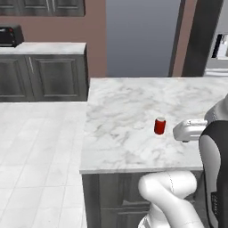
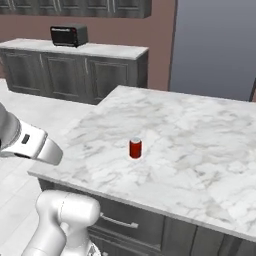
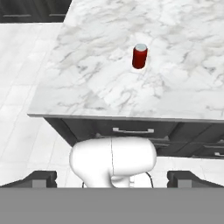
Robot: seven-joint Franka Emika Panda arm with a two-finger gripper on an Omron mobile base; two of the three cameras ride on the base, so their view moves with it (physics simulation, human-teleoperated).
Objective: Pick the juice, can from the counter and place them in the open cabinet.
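Gripper [image 3: 112, 179] wide open, can [image 3: 139, 56] upright on counter [image 3: 87, 83], well ahead

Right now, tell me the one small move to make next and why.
Probably bring the gripper forward and down toward the can. The can stands upright and alone on the counter, apart from anything else, and the hand view shows the finger tips spread wide with nothing between them, held back short of the counter's near edge.
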